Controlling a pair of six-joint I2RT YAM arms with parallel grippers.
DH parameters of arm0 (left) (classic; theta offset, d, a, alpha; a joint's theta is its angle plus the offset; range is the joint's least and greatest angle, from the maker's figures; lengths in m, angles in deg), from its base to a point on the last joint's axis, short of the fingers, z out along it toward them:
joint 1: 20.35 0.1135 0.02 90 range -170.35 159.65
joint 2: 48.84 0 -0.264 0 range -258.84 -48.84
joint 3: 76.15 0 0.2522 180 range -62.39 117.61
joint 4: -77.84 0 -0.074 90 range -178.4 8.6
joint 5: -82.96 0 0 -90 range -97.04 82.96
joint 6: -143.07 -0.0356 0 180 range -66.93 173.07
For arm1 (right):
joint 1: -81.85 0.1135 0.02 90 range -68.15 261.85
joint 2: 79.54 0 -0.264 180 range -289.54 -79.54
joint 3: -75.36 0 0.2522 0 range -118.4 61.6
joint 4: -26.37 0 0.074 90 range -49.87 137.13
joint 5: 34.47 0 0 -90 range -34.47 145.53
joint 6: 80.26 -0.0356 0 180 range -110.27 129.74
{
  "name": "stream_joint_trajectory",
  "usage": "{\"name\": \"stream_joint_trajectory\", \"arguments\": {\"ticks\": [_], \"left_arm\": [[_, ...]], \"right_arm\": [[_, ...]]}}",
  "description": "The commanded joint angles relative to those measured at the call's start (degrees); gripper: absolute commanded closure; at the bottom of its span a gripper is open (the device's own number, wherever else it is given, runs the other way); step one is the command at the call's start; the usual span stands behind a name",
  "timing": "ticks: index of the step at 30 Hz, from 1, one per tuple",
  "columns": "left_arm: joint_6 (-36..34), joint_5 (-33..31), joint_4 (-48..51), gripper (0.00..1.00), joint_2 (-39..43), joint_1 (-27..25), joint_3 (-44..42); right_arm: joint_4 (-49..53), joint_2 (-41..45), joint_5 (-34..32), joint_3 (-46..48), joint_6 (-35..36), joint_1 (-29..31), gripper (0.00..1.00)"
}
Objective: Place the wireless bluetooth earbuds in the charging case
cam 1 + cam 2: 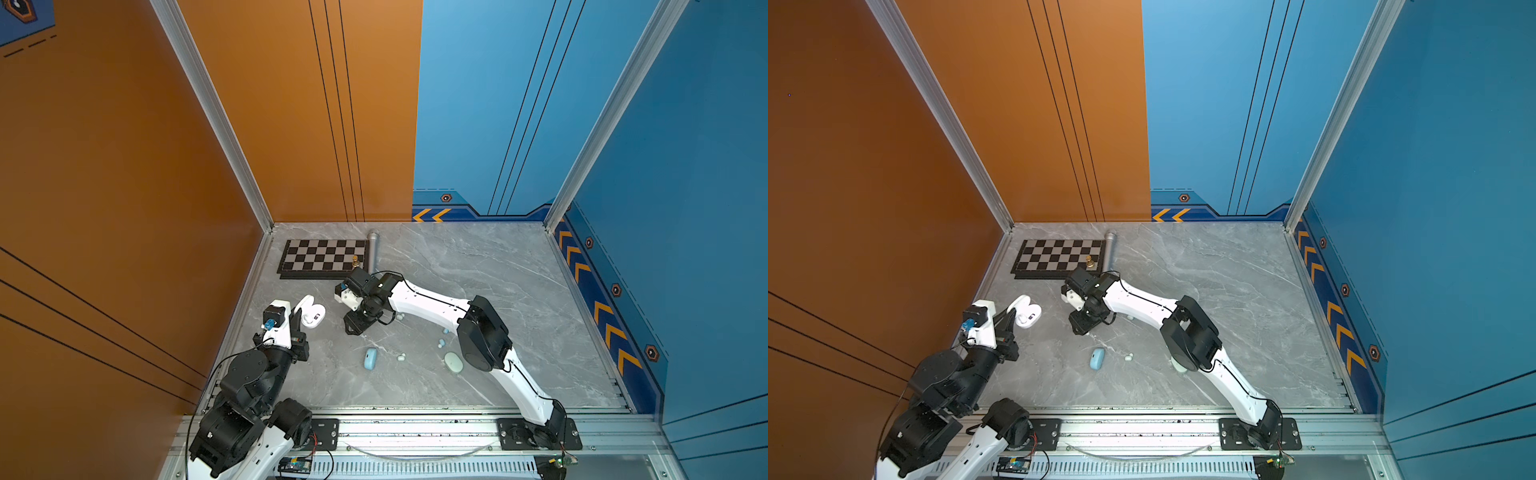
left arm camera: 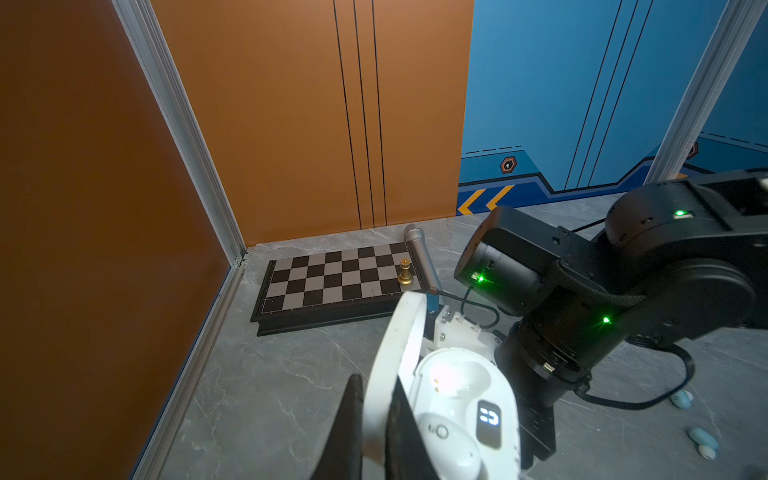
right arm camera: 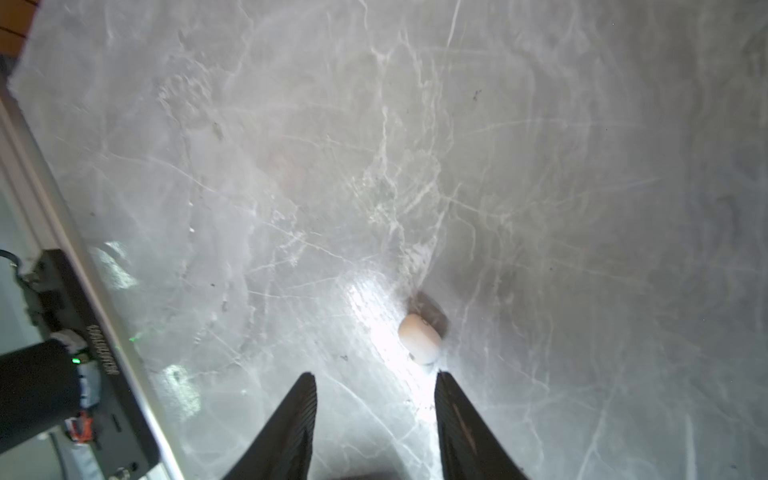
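Presently targeted bud: white earbud (image 3: 419,338), lying loose on the table (image 3: 582,166).
Bearing from tool: just ahead of one fingertip (image 3: 446,384) of the right gripper (image 3: 376,374). It sits off the centre line of the gap and is not between the jaws.
Long axis: I read it as slanted against the line along which the jaws close. The picture is soft, so I hold this loosely.
Right gripper state: jaws parted, nothing between them.
Destination: white charging case (image 2: 461,403), with its lid (image 2: 395,345) raised. One well (image 2: 455,376) is empty, and a seated bud (image 2: 446,440) fills the one beside the display (image 2: 488,419).
Left gripper state: left gripper (image 2: 376,378) clamped on the lid, one finger on each side.
Case from right gripper: near in both top views, on the left arm's side.
Nearer arm: right. The left is occupied with the lid.
Coming move, my judgement: shift sideways until the bud is centred in the gap, square the jaws across its short width, then descend and close.
Risk: closing from this offset would likely flick the glossy bud away.
Surroundings: blue case (image 1: 370,358) and mint case (image 1: 453,361), both well apart from the target.
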Motion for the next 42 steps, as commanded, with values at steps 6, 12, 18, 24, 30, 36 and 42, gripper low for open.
{"name": "stream_joint_trajectory", "arguments": {"ticks": [6, 12, 18, 24, 30, 36, 42], "left_arm": [[1.28, 0.89, 0.06, 1.0, -1.68, 0.4, -0.38], [1.34, 1.36, 0.09, 1.0, -2.74, 0.39, 0.36], [1.22, 1.41, -0.04, 1.0, -3.8, 0.4, 1.0], [0.76, 1.29, -0.78, 1.0, -4.15, 0.4, 0.94], [0.64, 1.46, -1.49, 1.0, -4.75, 0.38, 0.94], [0.62, 1.99, -2.07, 1.0, -5.15, 0.42, 1.03], [0.08, 3.8, -4.14, 1.0, -6.36, 0.44, 0.7]], "right_arm": [[5.05, -3.69, -7.45, -5.14, 12.3, 1.61, 0.46], [5.71, -7.17, -10.55, -8.01, 14.49, 2.59, 0.48], [5.96, -8.76, -11.66, -9.22, 15.14, 2.61, 0.54], [6.93, -8.46, -11.53, -8.9, 15.17, 2.72, 0.67], [7.02, -7.9, -10.97, -8.66, 13.88, 2.79, 0.8], [6.85, -6.22, -8.71, -8.96, 9.18, 2.01, 0.9], [6.54, -1.21, -6.24, -7.95, -2.13, -1.95, 0.9]]}}
